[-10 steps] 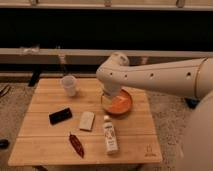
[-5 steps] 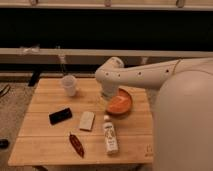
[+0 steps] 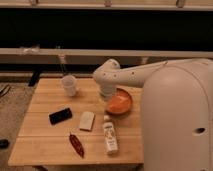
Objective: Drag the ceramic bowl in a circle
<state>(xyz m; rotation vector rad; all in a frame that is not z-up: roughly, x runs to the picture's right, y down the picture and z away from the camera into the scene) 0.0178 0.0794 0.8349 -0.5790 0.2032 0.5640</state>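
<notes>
The ceramic bowl (image 3: 120,103) is a shallow orange bowl on the right part of the wooden table (image 3: 50,137). My white arm reaches in from the right, and its wrist hangs over the bowl's left rim. The gripper (image 3: 106,95) points down at that rim, still some way above it. A translucent whitish plastic cup (image 3: 69,85) stands upright to the left of the bowl, apart from the gripper.
A black phone (image 3: 60,116), a pale flat packet (image 3: 86,120), a red chili-like item (image 3: 76,145) and a white bottle lying down (image 3: 110,138) sit on the table's front half. The arm's large white body (image 3: 177,120) covers the table's right side. A dark wall and rail run behind.
The bowl has stayed in place and the gripper has come down. The arm's body has swung closer and fills more of the right side.
</notes>
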